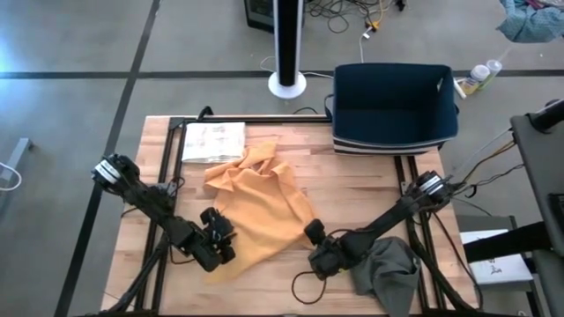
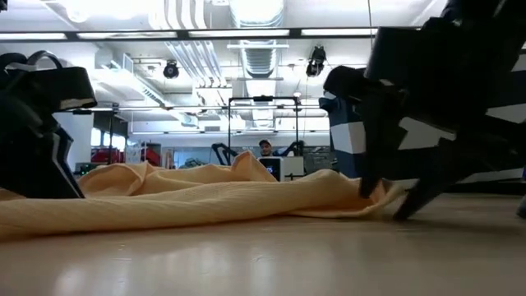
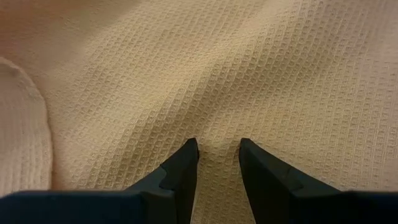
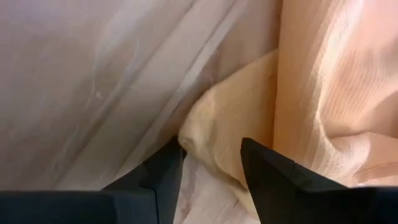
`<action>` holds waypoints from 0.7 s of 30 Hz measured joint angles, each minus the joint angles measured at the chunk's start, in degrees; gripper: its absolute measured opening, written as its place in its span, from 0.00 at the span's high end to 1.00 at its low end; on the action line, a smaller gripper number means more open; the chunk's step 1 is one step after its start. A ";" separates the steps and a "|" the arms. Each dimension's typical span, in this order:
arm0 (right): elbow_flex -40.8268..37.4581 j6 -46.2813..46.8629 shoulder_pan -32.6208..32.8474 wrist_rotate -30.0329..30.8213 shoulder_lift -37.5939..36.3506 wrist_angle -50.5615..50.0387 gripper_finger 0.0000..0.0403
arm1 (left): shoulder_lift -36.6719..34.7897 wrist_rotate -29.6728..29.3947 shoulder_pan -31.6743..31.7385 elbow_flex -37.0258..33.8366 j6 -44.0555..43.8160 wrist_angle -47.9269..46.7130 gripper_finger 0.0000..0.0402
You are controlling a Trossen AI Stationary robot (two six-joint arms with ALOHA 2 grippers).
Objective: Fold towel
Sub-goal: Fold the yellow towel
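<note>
Two dark arms reach over a wooden desk [image 1: 352,189] in the high view, where an orange towel [image 1: 260,207] lies crumpled across the middle. The left end effector [image 1: 218,242] sits on the towel's near-left corner; the right end effector [image 1: 317,249] meets the towel's near-right edge. A grey cloth [image 1: 388,273] lies bunched at the desk's near-right corner, touching the right arm. A white printed sheet [image 1: 213,141] lies at the far-left, its corner under the towel. A dark blue bin [image 1: 394,106] stands at the far-right edge.

Low view: the towel [image 2: 189,201] spreads in low folds over the desk surface [image 2: 263,259]. The right end effector [image 2: 386,193] comes down on the towel's tip, its fingers astride the cloth. The left arm's dark body shows at the picture's other side.

Left wrist view: the fingers [image 3: 180,171] of the left end effector [image 3: 219,149] stand partly apart, tips pressed onto waffle-weave towel [image 3: 205,74]; whether cloth is pinched between them cannot be told.

Right wrist view: the right end effector [image 4: 211,152] has its fingers [image 4: 267,168] either side of a raised fold of towel [image 4: 249,118], partly closed around it, beside bare desk [image 4: 74,81].
</note>
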 joint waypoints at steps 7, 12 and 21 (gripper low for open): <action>2.31 -0.02 -0.43 -0.37 -0.65 0.12 0.83 | -3.88 1.37 0.59 -0.50 0.62 -7.17 0.72; 3.97 0.21 -1.46 -0.19 -0.83 0.44 0.98 | -4.55 1.31 1.07 -1.18 1.28 -6.99 0.72; 11.19 4.13 2.48 -7.03 -4.91 -9.69 1.00 | -4.79 3.09 1.18 -1.50 1.13 -9.80 0.72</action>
